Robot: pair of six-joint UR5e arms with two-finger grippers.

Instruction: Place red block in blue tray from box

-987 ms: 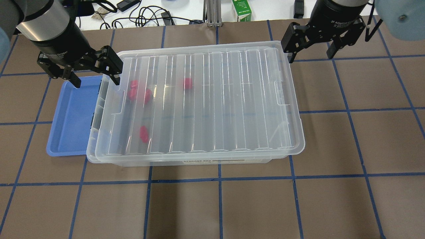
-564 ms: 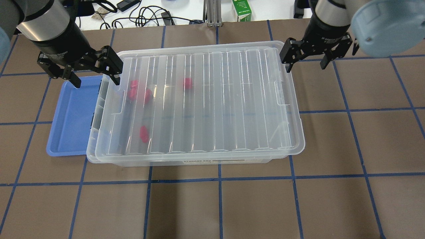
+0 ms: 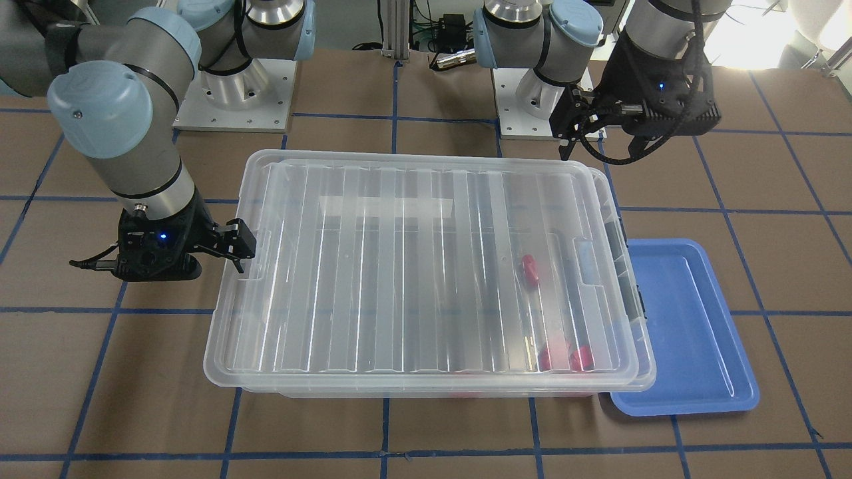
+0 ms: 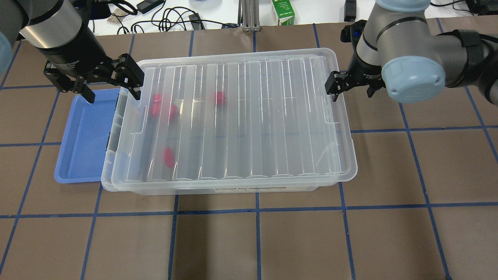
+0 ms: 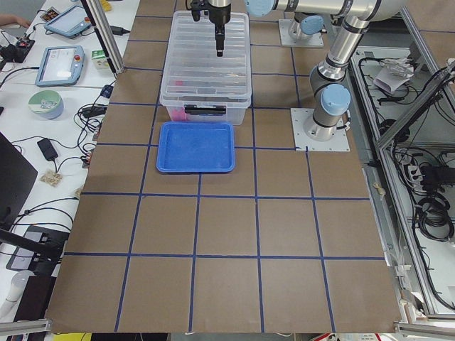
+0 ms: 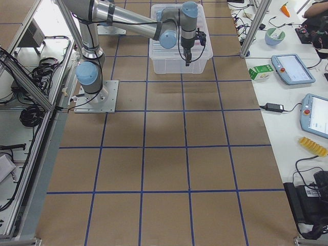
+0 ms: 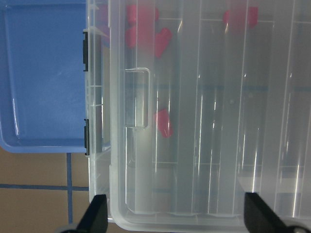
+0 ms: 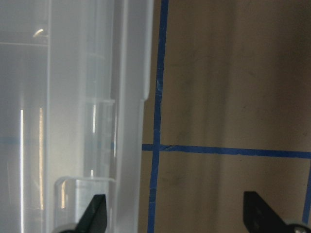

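The box [image 4: 272, 116], a big clear bin, stands mid-table with its ribbed lid on. Several red blocks [image 4: 168, 156] show through the lid near its left end, and in the left wrist view [image 7: 163, 122]. The blue tray [image 4: 83, 136] lies empty against the box's left end, partly under its rim. My left gripper [image 4: 111, 90] is open and empty above the box's far left corner and the tray's far end. My right gripper [image 4: 352, 90] is open and empty at the box's right end, with one finger [image 8: 97, 213] over the rim and the other over the table.
A green carton [image 4: 283, 11] and cables [image 4: 167, 17] lie beyond the table's far edge. Dark latches [image 7: 86, 48] sit on the box's left end beside the tray. Blue tape lines [image 4: 256, 210] grid the brown table.
My right arm has swung in and its gripper has come down toward the box's right end, still open. The left gripper, the box and the blocks have not moved.
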